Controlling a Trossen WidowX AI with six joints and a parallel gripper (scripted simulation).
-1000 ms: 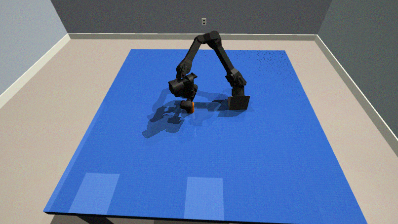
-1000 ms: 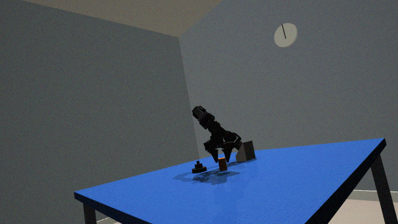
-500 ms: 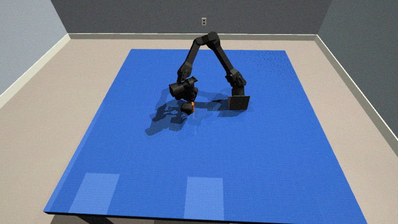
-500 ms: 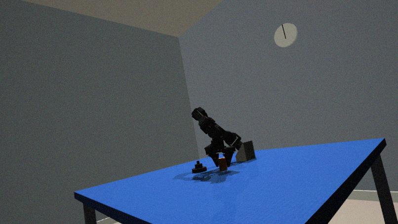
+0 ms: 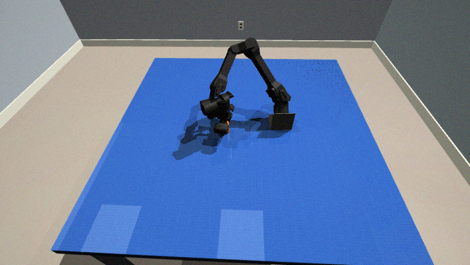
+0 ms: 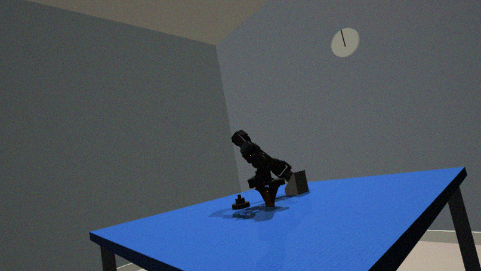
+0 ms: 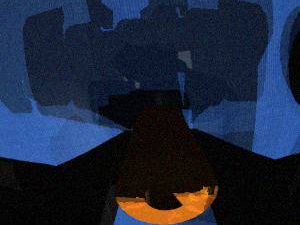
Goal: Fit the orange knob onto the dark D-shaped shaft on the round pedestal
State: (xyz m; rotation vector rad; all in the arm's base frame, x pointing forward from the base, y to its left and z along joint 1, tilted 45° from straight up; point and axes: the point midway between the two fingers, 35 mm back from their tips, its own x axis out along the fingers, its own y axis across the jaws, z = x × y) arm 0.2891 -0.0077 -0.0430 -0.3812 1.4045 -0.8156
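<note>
The orange knob (image 6: 268,196) (image 7: 165,209) stands upright on the blue table (image 5: 295,184) (image 6: 353,215). My gripper (image 5: 224,128) (image 6: 269,201) (image 7: 161,136) is down over it, with one dark finger on each side, shut on the knob's sides. In the wrist view the knob's top with its hole shows between the fingers. The round dark pedestal with its short shaft (image 6: 240,202) stands on the table a little to the left of the knob in the exterior view; its edge shows at the right border of the wrist view (image 7: 295,48). In the top view the arm hides it.
The arm's base block (image 5: 281,121) (image 6: 296,183) stands on the table just behind and to the right of the gripper. Two pale rectangles (image 5: 111,228) (image 5: 241,233) are marked near the table's front edge.
</note>
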